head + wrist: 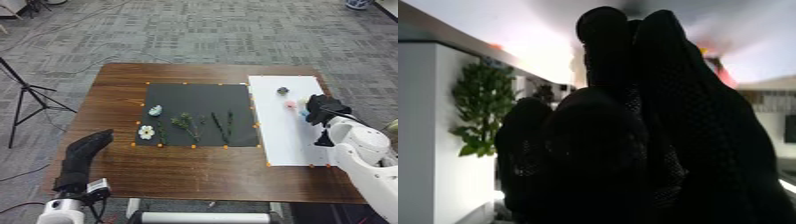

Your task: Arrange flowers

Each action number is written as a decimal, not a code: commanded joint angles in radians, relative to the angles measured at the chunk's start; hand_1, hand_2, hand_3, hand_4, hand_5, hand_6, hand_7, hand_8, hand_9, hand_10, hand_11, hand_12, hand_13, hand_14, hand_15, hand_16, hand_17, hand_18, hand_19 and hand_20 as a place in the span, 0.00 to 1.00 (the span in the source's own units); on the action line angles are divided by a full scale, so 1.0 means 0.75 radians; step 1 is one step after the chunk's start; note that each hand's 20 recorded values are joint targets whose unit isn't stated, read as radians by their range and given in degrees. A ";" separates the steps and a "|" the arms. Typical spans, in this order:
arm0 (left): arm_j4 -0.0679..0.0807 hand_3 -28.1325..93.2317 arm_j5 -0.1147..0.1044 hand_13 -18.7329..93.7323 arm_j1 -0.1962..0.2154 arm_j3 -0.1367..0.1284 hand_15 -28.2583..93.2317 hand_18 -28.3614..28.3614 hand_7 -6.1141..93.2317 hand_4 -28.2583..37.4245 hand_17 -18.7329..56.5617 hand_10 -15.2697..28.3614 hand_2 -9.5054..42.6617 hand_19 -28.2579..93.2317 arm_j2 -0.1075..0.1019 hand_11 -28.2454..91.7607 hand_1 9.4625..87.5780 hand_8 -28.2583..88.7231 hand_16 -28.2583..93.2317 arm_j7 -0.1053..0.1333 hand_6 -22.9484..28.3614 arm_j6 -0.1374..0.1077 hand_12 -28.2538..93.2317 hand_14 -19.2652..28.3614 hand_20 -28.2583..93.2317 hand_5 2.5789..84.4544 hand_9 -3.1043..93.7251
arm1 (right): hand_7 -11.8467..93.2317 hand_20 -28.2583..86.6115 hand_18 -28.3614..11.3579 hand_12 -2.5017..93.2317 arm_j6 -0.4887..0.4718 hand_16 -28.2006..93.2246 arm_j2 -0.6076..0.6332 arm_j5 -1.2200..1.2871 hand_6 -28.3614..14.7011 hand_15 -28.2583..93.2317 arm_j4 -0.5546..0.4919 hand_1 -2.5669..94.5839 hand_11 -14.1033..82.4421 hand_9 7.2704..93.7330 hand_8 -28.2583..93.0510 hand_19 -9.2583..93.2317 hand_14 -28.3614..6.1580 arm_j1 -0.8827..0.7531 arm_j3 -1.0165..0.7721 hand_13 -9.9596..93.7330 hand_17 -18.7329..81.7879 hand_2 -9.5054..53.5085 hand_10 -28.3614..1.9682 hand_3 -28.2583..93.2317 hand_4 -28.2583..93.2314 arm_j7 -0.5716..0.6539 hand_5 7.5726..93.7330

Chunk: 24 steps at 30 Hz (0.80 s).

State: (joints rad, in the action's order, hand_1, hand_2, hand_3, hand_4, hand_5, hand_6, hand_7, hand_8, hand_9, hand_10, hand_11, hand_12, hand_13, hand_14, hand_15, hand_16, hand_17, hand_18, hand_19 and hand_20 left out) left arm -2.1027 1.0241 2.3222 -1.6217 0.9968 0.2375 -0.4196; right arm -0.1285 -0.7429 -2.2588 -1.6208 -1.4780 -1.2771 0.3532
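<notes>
Covering part of the white board [282, 142], the right hand [329, 106] partly hides a blue flower [305, 113]; whether it is spread or pinching anything, I cannot tell. A pink flower [290, 104] lies near it. The left hand [83, 152], over the table [169, 172], has straight fingers pressed together. Green stems [229, 125] and a white flower [146, 132] lie on the dark mat [195, 92].
</notes>
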 commanded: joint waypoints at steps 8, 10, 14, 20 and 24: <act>0.001 0.79 -0.023 0.51 0.010 -0.078 0.36 0.70 0.23 0.02 0.31 0.67 0.15 0.32 -0.030 0.39 0.23 0.15 0.22 0.008 0.41 -0.031 0.31 0.72 0.35 0.63 0.55 | 0.32 0.72 0.46 0.40 0.051 0.52 0.119 0.232 0.60 0.68 -0.282 0.69 0.31 0.98 0.41 1.00 0.77 0.167 0.001 1.00 0.86 0.00 0.63 0.68 0.12 -0.100 0.78; 0.005 0.79 -0.032 0.51 0.010 -0.094 0.36 0.70 0.23 0.02 0.31 0.67 0.15 0.32 -0.039 0.39 0.23 0.15 0.22 0.013 0.41 -0.051 0.31 0.73 0.35 0.63 0.55 | 0.33 0.73 0.45 0.40 0.031 0.52 0.128 0.207 0.61 0.68 -0.288 0.68 0.31 0.98 0.41 1.00 0.77 0.261 0.104 1.00 0.86 0.00 0.63 0.69 0.12 -0.148 0.78; 0.008 0.80 -0.033 0.51 0.005 -0.119 0.36 0.70 0.23 0.02 0.31 0.67 0.16 0.32 -0.055 0.39 0.23 0.15 0.22 0.015 0.41 -0.069 0.31 0.73 0.35 0.63 0.55 | 0.33 0.73 0.45 0.40 -0.013 0.52 0.101 0.168 0.61 0.68 -0.235 0.68 0.31 0.98 0.40 1.00 0.77 0.527 0.393 1.00 0.86 0.00 0.65 0.70 0.11 -0.262 0.78; 0.021 0.79 -0.013 0.51 -0.043 -0.082 0.36 0.70 0.23 0.01 0.31 0.67 0.16 0.32 -0.063 0.39 0.23 0.15 0.22 0.000 0.41 -0.058 0.31 0.73 0.35 0.63 0.55 | 0.34 0.74 0.45 0.41 -0.085 0.53 -0.033 0.087 0.62 0.68 -0.168 0.67 0.31 0.98 0.40 1.00 0.78 0.776 0.697 1.00 0.85 0.00 0.66 0.70 0.11 -0.399 0.78; 0.029 0.80 0.002 0.51 -0.067 -0.054 0.36 0.70 0.23 0.01 0.31 0.67 0.17 0.32 -0.066 0.40 0.23 0.15 0.22 -0.008 0.41 -0.037 0.31 0.73 0.35 0.64 0.55 | 0.35 0.74 0.45 0.41 -0.152 0.54 -0.111 0.028 0.63 0.68 -0.156 0.66 0.30 0.98 0.39 1.00 0.78 0.804 0.783 1.00 0.85 0.00 0.66 0.71 0.10 -0.455 0.77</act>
State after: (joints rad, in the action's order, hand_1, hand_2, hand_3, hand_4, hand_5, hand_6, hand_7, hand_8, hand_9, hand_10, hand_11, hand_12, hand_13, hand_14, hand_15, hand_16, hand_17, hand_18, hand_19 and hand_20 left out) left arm -2.0841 1.0087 2.3038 -1.6894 0.9494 0.2431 -0.4588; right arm -0.1810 -0.6891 -2.1637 -1.7278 -0.9793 -0.8004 0.0714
